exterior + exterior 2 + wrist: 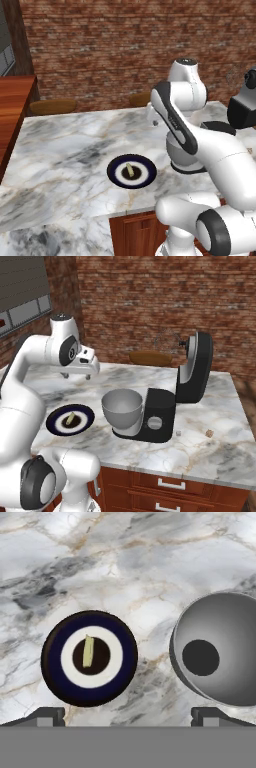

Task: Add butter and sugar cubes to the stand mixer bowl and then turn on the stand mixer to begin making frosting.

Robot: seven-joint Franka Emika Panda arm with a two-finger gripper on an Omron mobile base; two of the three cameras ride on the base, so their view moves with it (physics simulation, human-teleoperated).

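The grey metal stand mixer bowl (122, 407) sits in the black stand mixer (159, 417), whose head (196, 368) is tilted up. To the bowl's left lies a dark-blue-rimmed plate (70, 419) holding a pale yellow butter stick (71, 417). A small white cube (178, 433) and a brown cube (210, 432) lie on the counter right of the mixer. My gripper (76, 376) hangs open above the counter, over the plate and bowl, holding nothing. In the hand view the plate (89, 658) with the butter (88, 651) is at left and the bowl (220, 649) at right, with my gripper (129, 716) at the bottom edge.
The marble island counter (60, 150) ends in a front edge with wooden drawers (165, 486) below. Two round wooden stools (150, 358) stand behind it by the brick wall. A wooden counter (12, 100) runs along the left.
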